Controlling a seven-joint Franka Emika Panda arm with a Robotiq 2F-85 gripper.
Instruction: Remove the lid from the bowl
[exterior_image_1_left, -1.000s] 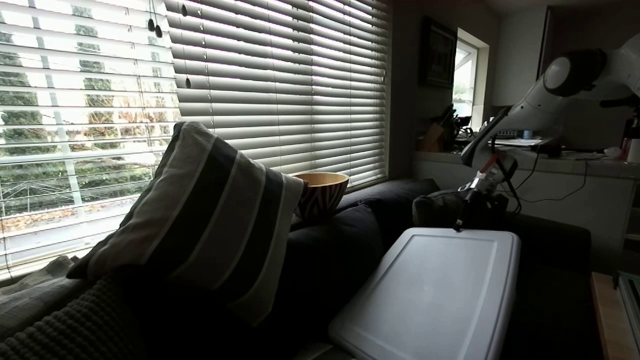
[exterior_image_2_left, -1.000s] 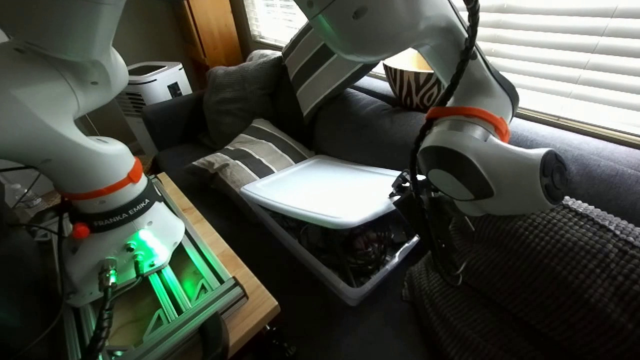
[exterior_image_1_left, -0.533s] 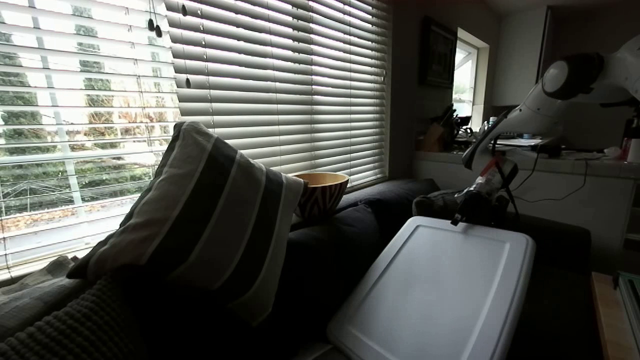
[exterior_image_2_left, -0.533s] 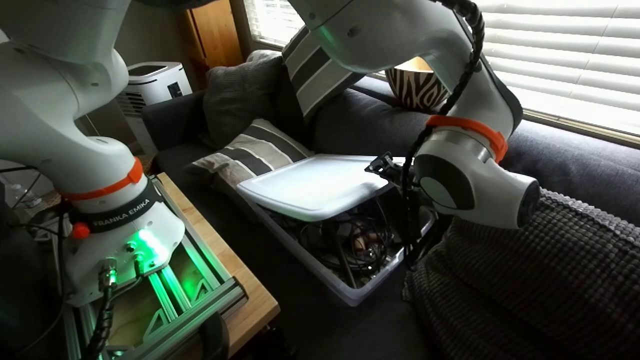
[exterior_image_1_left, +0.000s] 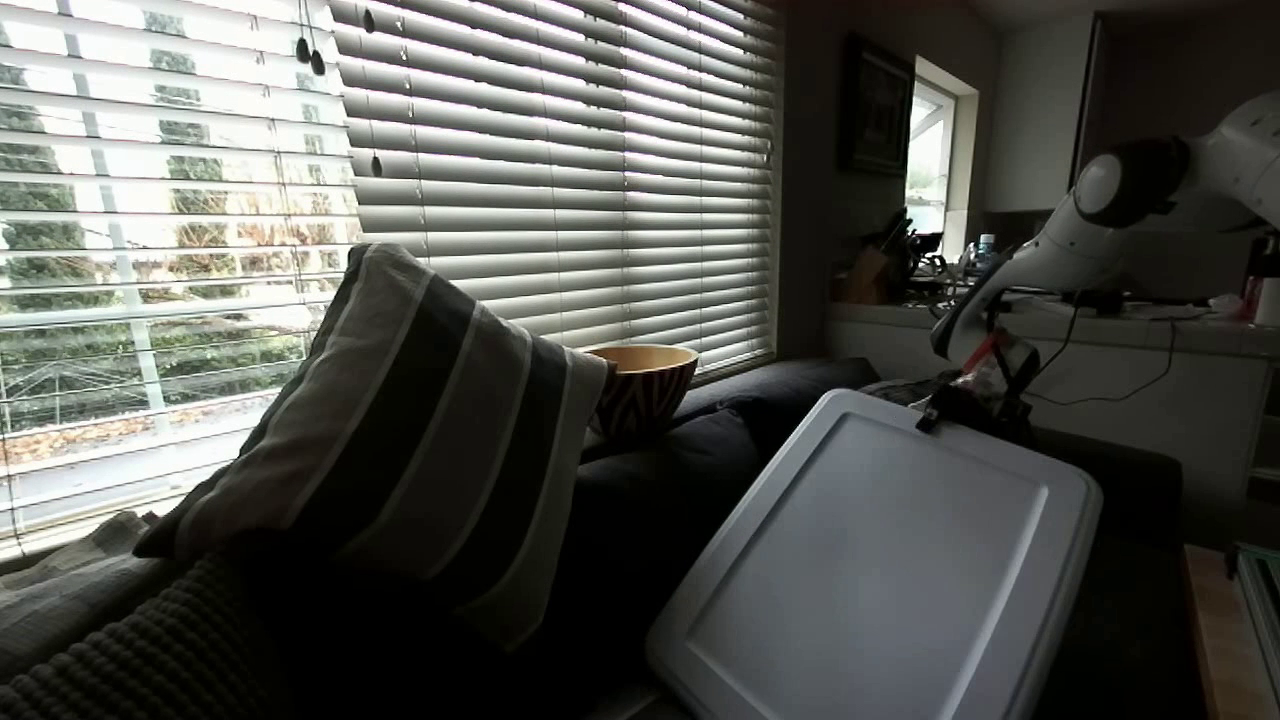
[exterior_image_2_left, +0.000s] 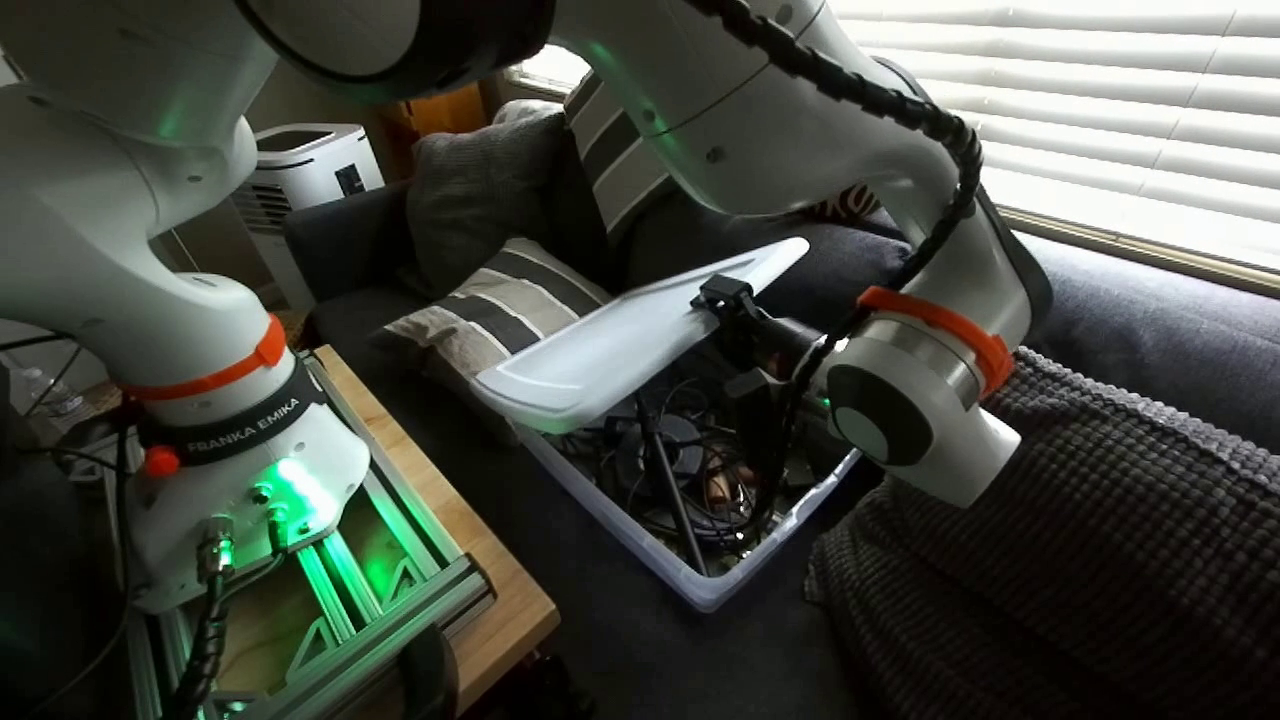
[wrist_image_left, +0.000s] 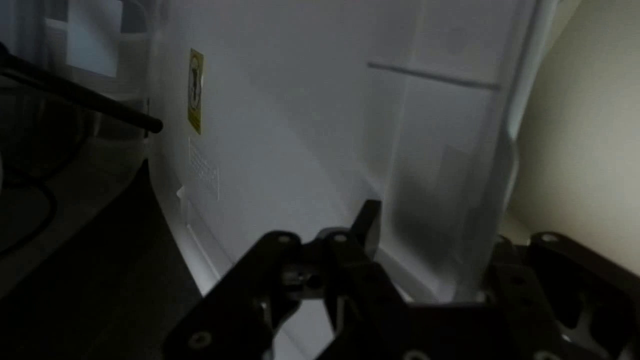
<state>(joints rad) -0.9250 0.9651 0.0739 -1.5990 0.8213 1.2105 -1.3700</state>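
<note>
The gripper (exterior_image_2_left: 718, 296) pinches the edge of the lid (exterior_image_2_left: 625, 342); the lid slants above the rectangular bowl (exterior_image_2_left: 710, 590), which stands on the grey sofa (exterior_image_2_left: 1140, 320); whether the lid's lower end touches the rim I cannot tell. Dark cables (exterior_image_2_left: 715, 530) and a black rod (exterior_image_2_left: 668, 480) show inside the bowl.

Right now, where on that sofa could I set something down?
Two patches look free: the sofa seat between the bin, wooden table and textured cloth, and the sofa back between that cloth, the blinds and the arm. It's crowded at the bin: cables and a black stick inside, the tilted lid over part of it, the pincer gripping the lid's edge.
</note>
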